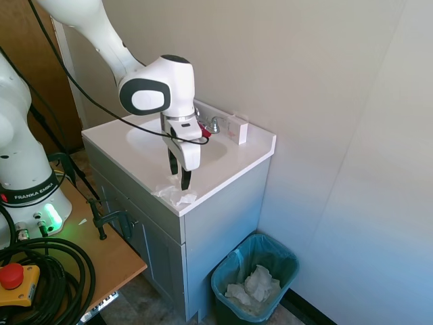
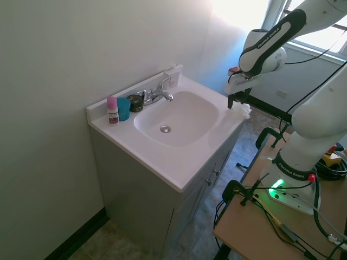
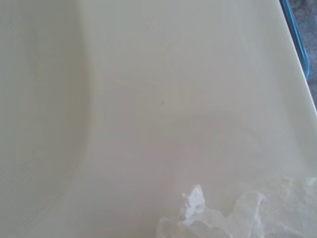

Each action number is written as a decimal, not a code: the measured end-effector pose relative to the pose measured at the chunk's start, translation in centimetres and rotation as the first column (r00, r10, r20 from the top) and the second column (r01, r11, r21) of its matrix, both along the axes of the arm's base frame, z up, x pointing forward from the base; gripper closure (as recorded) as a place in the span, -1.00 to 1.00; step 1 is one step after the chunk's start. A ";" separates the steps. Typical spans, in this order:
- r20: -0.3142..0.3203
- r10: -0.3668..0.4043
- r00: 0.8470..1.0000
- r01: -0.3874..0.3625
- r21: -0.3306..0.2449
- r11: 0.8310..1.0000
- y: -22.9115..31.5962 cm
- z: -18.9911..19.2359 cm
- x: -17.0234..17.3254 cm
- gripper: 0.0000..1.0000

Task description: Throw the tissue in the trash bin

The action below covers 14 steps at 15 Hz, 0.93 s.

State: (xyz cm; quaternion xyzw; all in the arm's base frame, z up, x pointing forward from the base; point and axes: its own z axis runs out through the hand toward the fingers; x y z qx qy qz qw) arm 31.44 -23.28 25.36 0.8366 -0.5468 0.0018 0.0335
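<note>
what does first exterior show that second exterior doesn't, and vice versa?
Only first exterior: the trash bin with its teal liner on the floor beside the cabinet, and the white paper wads already inside it.

Only second exterior: the sink drain, the pink-capped bottle and the teal cup left of the faucet.

Both: the end effector down at the tissue on the counter's front corner, the basin, and the white countertop.
</note>
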 end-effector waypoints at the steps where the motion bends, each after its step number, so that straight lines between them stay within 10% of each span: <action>1: -0.006 0.004 1.000 -0.004 0.003 1.000 0.1 -0.2 0.0 1.00; 14: 0.013 0.024 1.000 -0.025 0.038 0.999 0.4 -1.9 0.4 1.00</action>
